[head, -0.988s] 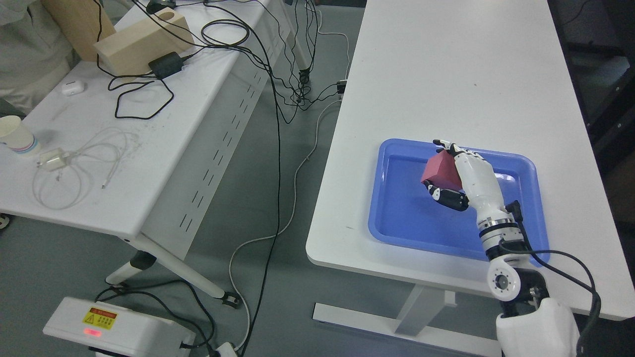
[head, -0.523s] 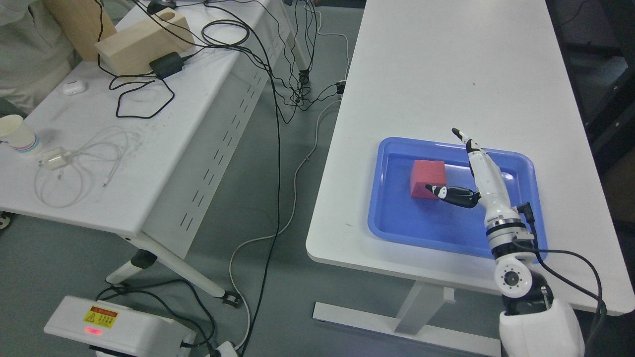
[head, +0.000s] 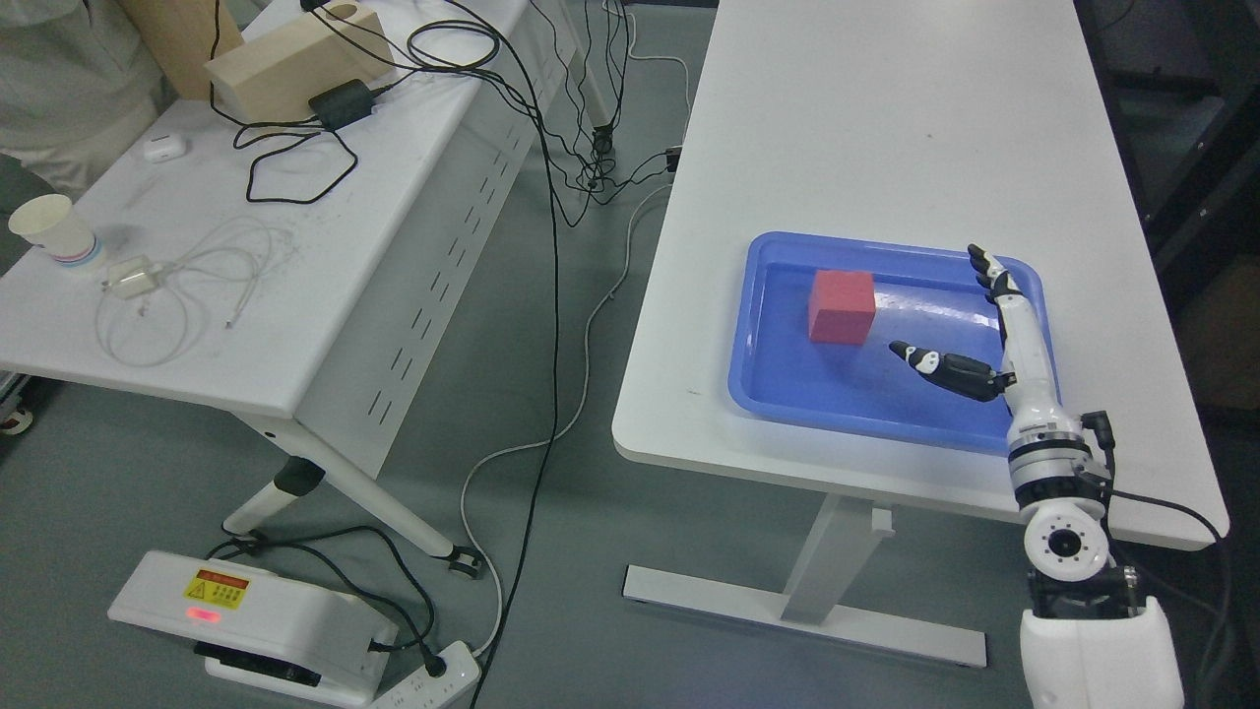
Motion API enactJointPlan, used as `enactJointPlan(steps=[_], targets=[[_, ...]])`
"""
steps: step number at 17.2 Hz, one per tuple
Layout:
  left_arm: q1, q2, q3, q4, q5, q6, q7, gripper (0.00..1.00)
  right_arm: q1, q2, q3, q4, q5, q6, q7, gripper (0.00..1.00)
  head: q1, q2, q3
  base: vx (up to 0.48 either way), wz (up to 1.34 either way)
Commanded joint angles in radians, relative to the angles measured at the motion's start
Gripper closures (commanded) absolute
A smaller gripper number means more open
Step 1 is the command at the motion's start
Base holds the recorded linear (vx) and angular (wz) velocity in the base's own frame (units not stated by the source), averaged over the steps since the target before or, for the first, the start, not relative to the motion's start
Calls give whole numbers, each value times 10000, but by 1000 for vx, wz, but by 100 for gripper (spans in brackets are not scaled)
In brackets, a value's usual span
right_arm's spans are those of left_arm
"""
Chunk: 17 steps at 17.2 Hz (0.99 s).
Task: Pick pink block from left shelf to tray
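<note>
At the bottom right, the robot's white forearm was seen rising from the frame edge, with a black cable looped beside the wrist joint. The right robot hand (head: 994,335) was held over the right part of the blue tray (head: 787,414), fingers (head: 989,271) extended and spread away from the black-tipped thumb, nothing grasped. The pink block (head: 842,306) was noted lying flat on the tray floor, in the left half toward the far rim, clear of the robot hand and untouched by it. The tray was recorded on the near end of the white counter (head: 886,128), close to its front edge; the surface beyond was bare apart from small dark specks.

On the floor at lower left, a white box with a yellow warning label (head: 217,591) and a lit red light was observed, a power strip (head: 433,675) just beside it, and black and white cables were trailed across the grey floor between the two counters.

On the left counter (head: 325,276), a coiled white cable with a charger (head: 133,279) was seen nearest, then a paper cup (head: 54,228), a white earbud case (head: 164,148), a black adapter (head: 340,101) and a pale wooden block (head: 285,64) farthest. A person in light clothing (head: 59,89) was partly visible at the top left corner.
</note>
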Motion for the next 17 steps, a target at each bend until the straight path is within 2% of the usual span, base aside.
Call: enactJointPlan(steps=[1, 17], targets=[[-231, 175, 0, -175, -15, -2, 0, 0, -84, -153, -743, 33, -3496, 168, 42, 0, 0, 0, 0, -200, -48], [-231, 175, 0, -175, -15, -2, 0, 0, -69, -153, -636, 64, -3465, 352, 318, 0, 0, 0, 0, -153, -53]])
